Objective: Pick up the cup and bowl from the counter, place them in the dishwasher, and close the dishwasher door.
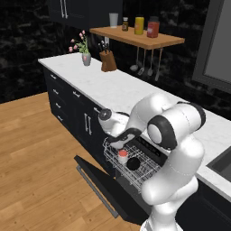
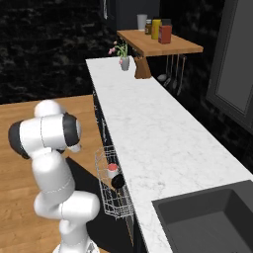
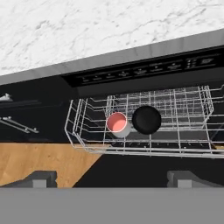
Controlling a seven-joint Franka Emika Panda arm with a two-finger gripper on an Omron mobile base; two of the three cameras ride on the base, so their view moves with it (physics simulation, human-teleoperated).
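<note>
both fingertips [image 3: 41, 178] spread wide, empty; cup [image 3: 117, 123] and bowl [image 3: 146, 119] racked; door [image 1: 106, 187] could jam against the pulled-out rack [image 3: 87, 131].

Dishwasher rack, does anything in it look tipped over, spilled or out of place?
Nothing stands out. The cup sits upright, red top showing, beside the black bowl, both inside the white wire rack. The rack is pulled out and the dishwasher door is down, not yet closed. The open hand holds nothing.
</note>
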